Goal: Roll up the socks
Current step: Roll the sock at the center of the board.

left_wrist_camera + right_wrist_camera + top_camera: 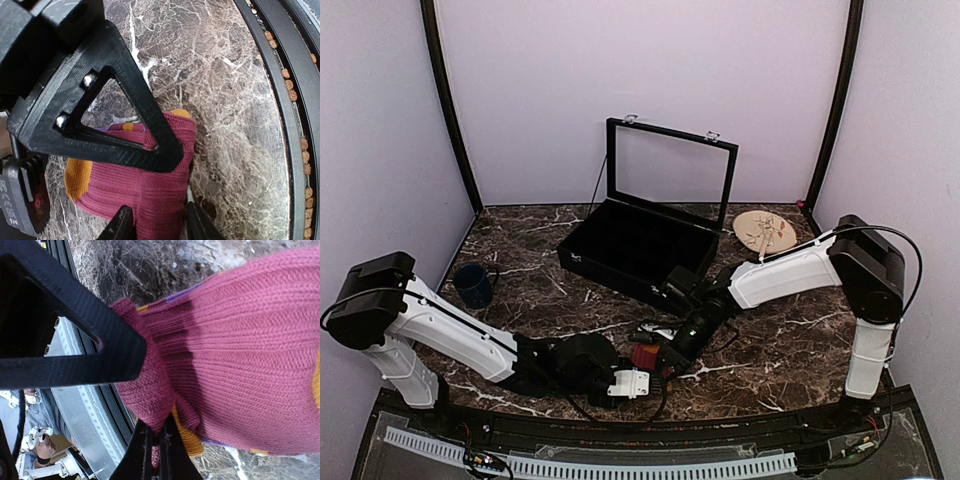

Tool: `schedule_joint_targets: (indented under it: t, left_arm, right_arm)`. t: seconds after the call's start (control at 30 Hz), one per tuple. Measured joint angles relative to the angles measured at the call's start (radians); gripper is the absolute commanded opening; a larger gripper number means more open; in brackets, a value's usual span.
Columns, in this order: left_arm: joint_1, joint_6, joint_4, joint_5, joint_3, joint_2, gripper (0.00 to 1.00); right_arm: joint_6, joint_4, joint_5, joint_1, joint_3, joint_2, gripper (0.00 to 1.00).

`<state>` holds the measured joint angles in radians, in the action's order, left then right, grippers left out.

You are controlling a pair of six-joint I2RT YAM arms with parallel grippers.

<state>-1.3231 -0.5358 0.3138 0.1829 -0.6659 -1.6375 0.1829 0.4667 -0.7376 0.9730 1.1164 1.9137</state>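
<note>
The right gripper is pinched narrow on a fold of the sock. Its two fingertips stand almost together, with a ridge of magenta knit squeezed between them. The rest of the sock spreads ahead and to one side of those tips: magenta ribbing with orange patches and a thin purple stripe, lying on the table.

The left gripper stands about half wide, with one fingertip on each side of the sock. The knit fills the gap between them, and it is closing on the sock too. Ahead of its tips the sock lies flat on the marble, orange showing at its far end and on one side. The right gripper's triangular finger comes down onto the sock just ahead of the left tips.

From above, the two grippers meet tip to tip over the sock. Beyond them stands an open black box. A mug sits back along the left arm, well apart from the sock. A round disc lies behind the right arm's forearm.
</note>
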Motion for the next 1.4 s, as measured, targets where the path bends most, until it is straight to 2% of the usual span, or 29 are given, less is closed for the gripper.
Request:
schedule_joint_targets:
  t: [0.13, 0.37, 0.47, 0.9, 1.13, 1.4]
  left_arm:
    - [0.0, -0.009, 0.002, -0.002, -0.008, -0.016, 0.32]
    - [0.0, -0.01, -0.031, -0.022, -0.042, -0.041, 0.15]
    - [0.004, -0.007, -0.063, -0.041, -0.063, -0.052, 0.13]
    - [0.079, 0.026, -0.217, -0.164, -0.155, -0.075, 0.11]
    - [0.137, 0.05, -0.286, -0.246, -0.202, -0.077, 0.11]
    - [0.153, 0.065, -0.325, -0.303, -0.211, -0.077, 0.11]
  right_arm:
    - [-0.005, 0.005, -0.003, -0.001, 0.001, 0.0, 0.0]
    - [-0.007, 0.006, -0.005, -0.003, 0.002, 0.001, 0.0]
    - [-0.007, 0.01, -0.004, -0.007, 0.002, 0.001, 0.0]
    - [0.005, -0.011, 0.011, -0.013, -0.024, -0.01, 0.21]
    - [0.024, -0.042, 0.041, -0.02, -0.06, -0.05, 0.26]
    - [0.063, -0.071, 0.072, -0.047, -0.116, -0.085, 0.29]
